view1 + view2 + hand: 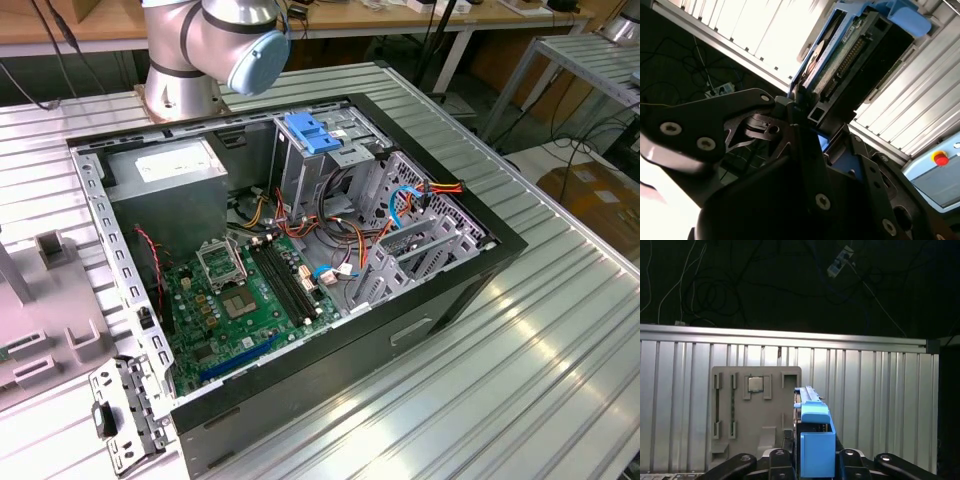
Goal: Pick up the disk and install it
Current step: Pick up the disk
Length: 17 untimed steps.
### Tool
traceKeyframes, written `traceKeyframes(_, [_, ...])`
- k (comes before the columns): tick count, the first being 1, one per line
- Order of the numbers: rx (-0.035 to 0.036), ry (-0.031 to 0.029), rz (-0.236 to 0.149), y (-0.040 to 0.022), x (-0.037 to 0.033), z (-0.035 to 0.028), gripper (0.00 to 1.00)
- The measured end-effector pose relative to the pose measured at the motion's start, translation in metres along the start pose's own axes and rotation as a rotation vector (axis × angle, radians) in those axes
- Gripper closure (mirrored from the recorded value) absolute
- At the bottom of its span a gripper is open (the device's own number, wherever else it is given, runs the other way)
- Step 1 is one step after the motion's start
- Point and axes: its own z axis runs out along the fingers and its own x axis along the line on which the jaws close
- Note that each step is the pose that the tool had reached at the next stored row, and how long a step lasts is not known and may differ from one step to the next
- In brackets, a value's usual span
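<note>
The arm (215, 45) rises from its base at the table's far edge, toward the exterior view's left, with a blue-capped joint facing the near side. In both wrist views the gripper (817, 461) seems clamped on the disk (850, 55), with dark fingers (849, 456) on either side.

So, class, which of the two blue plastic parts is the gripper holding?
The disk in its light-blue carrier, clamped in the gripper; the broader blue latch piece sits on the drive cage.
</note>
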Motion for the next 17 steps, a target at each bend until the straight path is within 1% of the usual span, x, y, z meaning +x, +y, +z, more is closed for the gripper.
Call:
traceKeyframes(1, [0.0000, 0.0000, 0.000, -0.0045, 0.0028, -0.0004, 0.63])
traceKeyframes(2, [0.0001, -0.0001, 0.000, -0.0111, 0.0064, -0.0010, 0.63])
traceKeyframes(14, [0.0000, -0.0001, 0.000, -0.0182, 0.0088, -0.0014, 0.63])
traceKeyframes(17, [0.0000, 0.0000, 0.000, -0.0212, 0.0097, -0.0017, 0.63])
